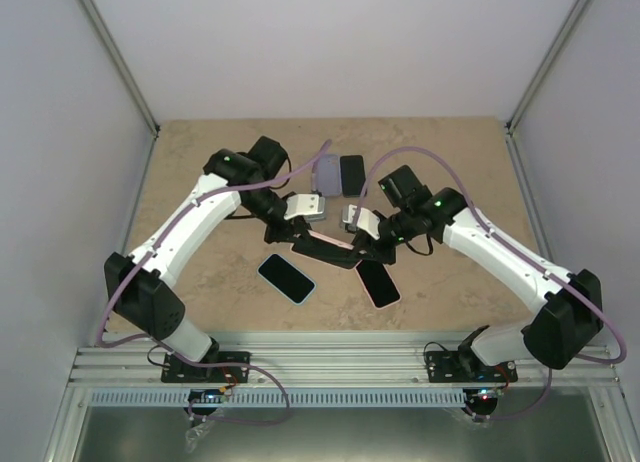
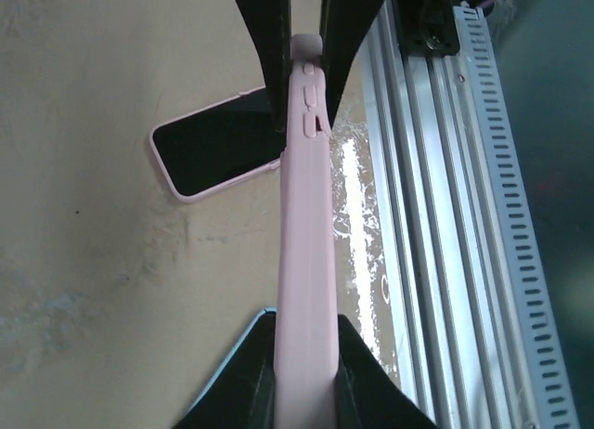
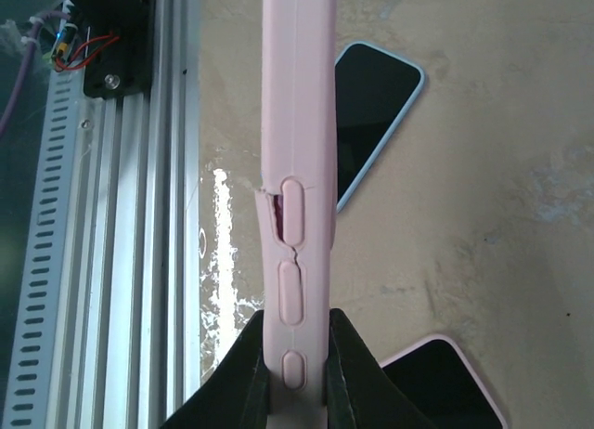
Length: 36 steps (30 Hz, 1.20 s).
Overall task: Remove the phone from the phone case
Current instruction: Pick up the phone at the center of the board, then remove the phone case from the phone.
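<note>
1. The desk (image 1: 200, 172) lies below both grippers; the case (image 1: 325, 246) is held clear of it.
2. The case spans the grippers, edge-on. Judged light and soft around a stiff phone; peel at a corner lip.
3. The left gripper (image 2: 304, 378) is clamped on one end.
4. The right gripper (image 3: 295, 373) is clamped on the other end, just below the buttons (image 3: 291, 206) and a split (image 3: 269, 211).

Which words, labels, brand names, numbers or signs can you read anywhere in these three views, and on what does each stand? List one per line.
No text can be read in any view.
pink phone case: only blank raised buttons, no print.
blue-cased phone: screen dark, nothing displayed.
pink-cased phone: screen dark too.
aluminium rail: slots and grooves only, no markings visible.
</note>
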Available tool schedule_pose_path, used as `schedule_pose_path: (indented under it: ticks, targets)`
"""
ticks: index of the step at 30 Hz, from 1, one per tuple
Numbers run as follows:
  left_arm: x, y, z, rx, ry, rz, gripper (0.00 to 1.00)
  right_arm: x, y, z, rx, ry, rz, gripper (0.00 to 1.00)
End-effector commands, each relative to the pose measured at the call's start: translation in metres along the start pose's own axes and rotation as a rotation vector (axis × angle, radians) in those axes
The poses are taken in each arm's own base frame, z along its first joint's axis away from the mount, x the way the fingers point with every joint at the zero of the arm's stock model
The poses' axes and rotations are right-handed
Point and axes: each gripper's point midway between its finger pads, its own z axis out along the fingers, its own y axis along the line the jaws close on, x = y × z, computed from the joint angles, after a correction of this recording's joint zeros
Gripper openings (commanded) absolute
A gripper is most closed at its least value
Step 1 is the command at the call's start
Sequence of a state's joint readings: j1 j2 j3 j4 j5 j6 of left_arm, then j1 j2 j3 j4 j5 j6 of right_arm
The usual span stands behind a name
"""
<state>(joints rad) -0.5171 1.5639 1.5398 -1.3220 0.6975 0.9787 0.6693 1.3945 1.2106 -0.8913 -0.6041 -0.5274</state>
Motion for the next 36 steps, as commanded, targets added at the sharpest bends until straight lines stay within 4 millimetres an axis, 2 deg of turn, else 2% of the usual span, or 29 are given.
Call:
schedule_pose_path:
  ticks: [1,5,7,8,9,10,11,13,15,19,20,23,27,32,36]
  targets:
    - [-0.004,-0.003,0.000,0.015,-0.020,0.018,0.02,-0.024,0.001,-0.011,-0.010,-0.072,-0.037,0.02]
    - [-0.019,0.000,-0.003,0.013,-0.093,-0.013,0.00,-0.040,-0.014,-0.029,0.039,-0.122,-0.011,0.19]
    - [-0.033,0.002,-0.011,0.019,-0.170,-0.040,0.00,-0.051,-0.027,-0.047,0.078,-0.172,0.006,0.26]
    - [-0.041,0.005,-0.019,0.018,-0.220,-0.055,0.00,-0.057,-0.034,-0.058,0.098,-0.204,0.019,0.33]
    - [-0.048,0.009,-0.026,0.020,-0.272,-0.075,0.00,-0.062,-0.042,-0.070,0.120,-0.237,0.033,0.49]
    - [-0.055,0.015,-0.036,0.013,-0.324,-0.098,0.00,-0.067,-0.050,-0.082,0.144,-0.268,0.044,0.72]
    - [-0.061,0.021,-0.046,0.012,-0.381,-0.124,0.00,-0.075,-0.058,-0.097,0.174,-0.305,0.048,0.86]
    - [-0.072,0.035,-0.069,0.011,-0.501,-0.180,0.00,-0.086,-0.067,-0.118,0.193,-0.366,0.061,0.92]
    - [-0.080,0.050,-0.093,0.015,-0.621,-0.253,0.00,-0.096,-0.078,-0.145,0.212,-0.442,0.087,0.95]
    - [-0.090,0.068,-0.127,-0.005,-0.791,-0.371,0.00,-0.110,-0.093,-0.183,0.173,-0.591,0.175,0.98]
    - [-0.098,0.065,-0.140,-0.039,-0.844,-0.323,0.00,-0.114,-0.100,-0.193,0.179,-0.637,0.192,0.98]
    - [-0.110,0.058,-0.160,-0.035,-0.971,-0.347,0.00,-0.123,-0.110,-0.213,0.164,-0.758,0.276,0.98]
    - [-0.119,0.055,-0.181,0.005,-1.134,-0.447,0.00,-0.135,-0.113,-0.226,0.102,-0.888,0.380,0.98]
    - [-0.121,0.051,-0.206,0.027,-1.319,-0.503,0.00,-0.139,-0.108,-0.228,-0.008,-0.983,0.470,0.97]
    - [-0.118,0.050,-0.203,0.054,-1.377,-0.547,0.00,-0.148,-0.102,-0.224,-0.048,-0.999,0.491,0.94]
